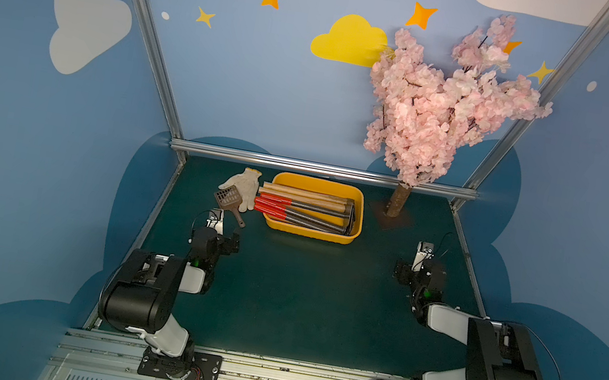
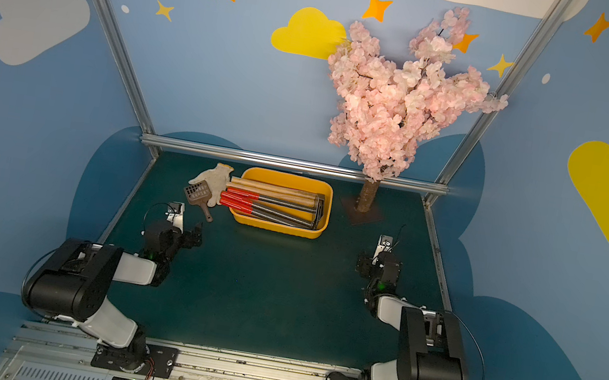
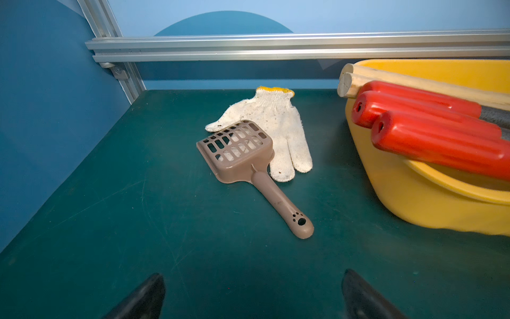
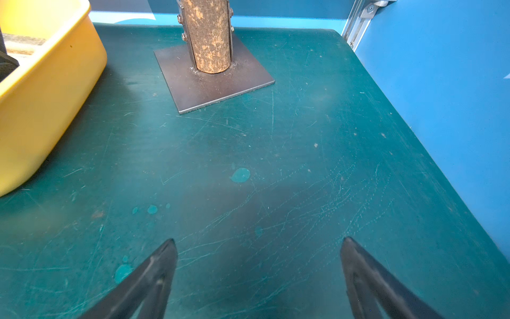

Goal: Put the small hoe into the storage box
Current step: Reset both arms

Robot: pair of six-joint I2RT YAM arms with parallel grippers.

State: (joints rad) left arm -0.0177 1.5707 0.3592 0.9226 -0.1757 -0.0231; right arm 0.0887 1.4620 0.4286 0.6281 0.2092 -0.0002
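The yellow-orange storage box stands at the back middle of the green table. Several long-handled tools lie in it, some with red grips and some with wooden handles. Their handles stick out over its left rim and their dark heads lie at its right end. Which of them is the small hoe I cannot tell. My left gripper hovers open and empty over the table, in front of the box's left end. My right gripper is open and empty, off the box's right side.
A white knit glove and a brown slotted scoop lie left of the box. A pink blossom tree's trunk stands on a metal plate at the back right. Aluminium rails and blue walls bound the table.
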